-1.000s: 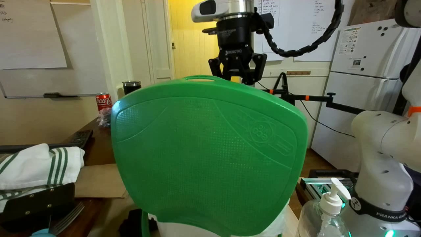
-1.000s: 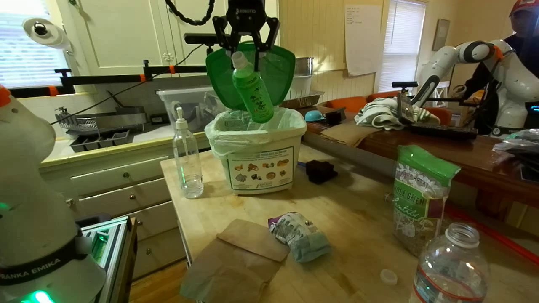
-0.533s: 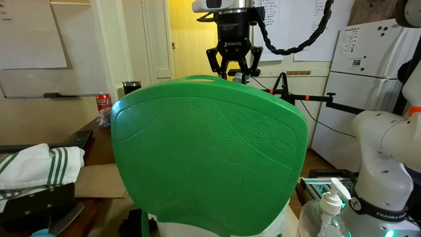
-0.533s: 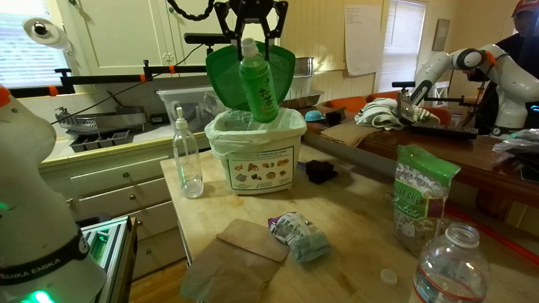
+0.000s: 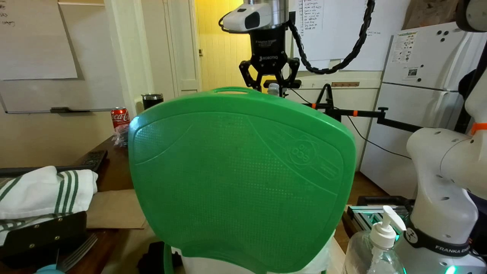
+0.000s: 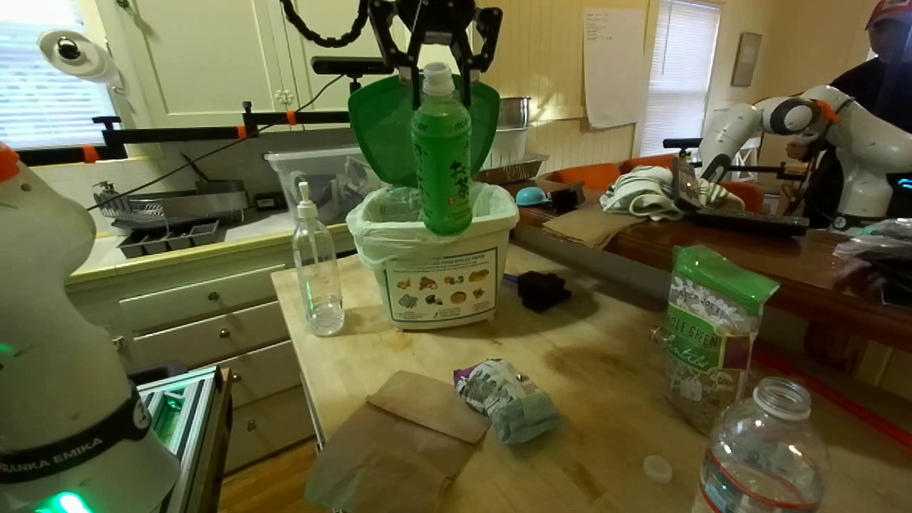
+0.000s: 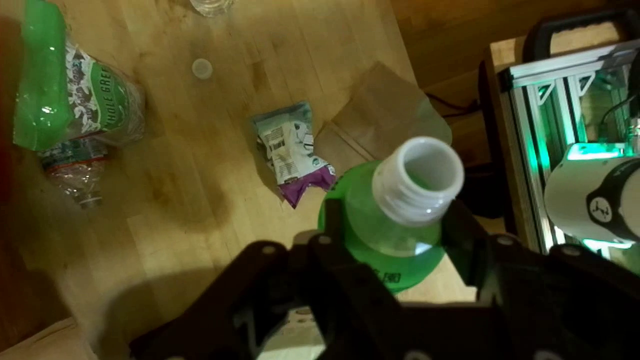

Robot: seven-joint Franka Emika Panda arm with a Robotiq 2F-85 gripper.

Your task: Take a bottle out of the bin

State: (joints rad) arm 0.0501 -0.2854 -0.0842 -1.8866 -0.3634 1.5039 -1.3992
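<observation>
A black two-fingered gripper (image 6: 441, 98) clasps an uncapped green plastic bottle (image 6: 443, 167). The bottle has swung upright and shifted toward the printed front of the white, green-lidded plastic bin (image 6: 440, 310), so removal looks all but done; whether it hangs over or beyond the opening is unclear. The bottle bears "お茶", the gripper "ROBOTIQ", a green-topped clear plastic bag (image 6: 712, 335) "GREEN".

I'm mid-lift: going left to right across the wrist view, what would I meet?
Lentil bag, pale round cap, purple-ended packet, green bottle, white robot base.
</observation>
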